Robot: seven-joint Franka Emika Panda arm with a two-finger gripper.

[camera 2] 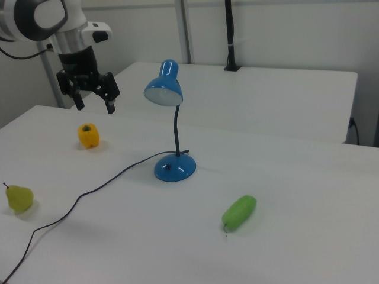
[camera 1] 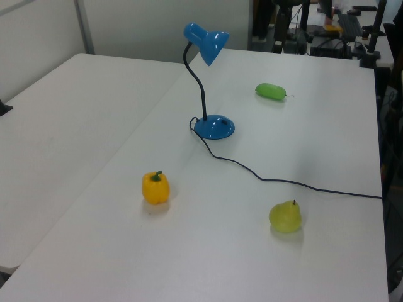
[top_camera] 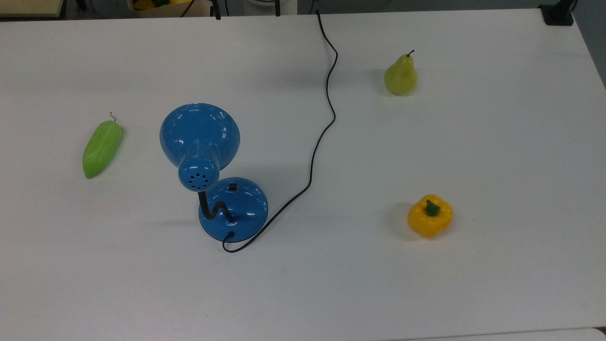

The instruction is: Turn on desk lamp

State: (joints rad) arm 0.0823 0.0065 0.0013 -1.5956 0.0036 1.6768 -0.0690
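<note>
The desk lamp stands on the white table, with a round blue base, a bent black gooseneck and a glossy blue cone shade. A small black switch sits on top of the base. The lamp's black cord snakes from the base to the table's far edge. In the right view the lamp's base is mid-table, and my gripper hangs open in the air at the upper left. It is high above the table, well apart from the lamp, and holds nothing. The left view has the lamp's base near the middle of the table.
A green pear, a yellow bell pepper and a long green vegetable lie spread around the lamp. The cord crosses the table to one side of pear and pepper. A second white table adjoins this one.
</note>
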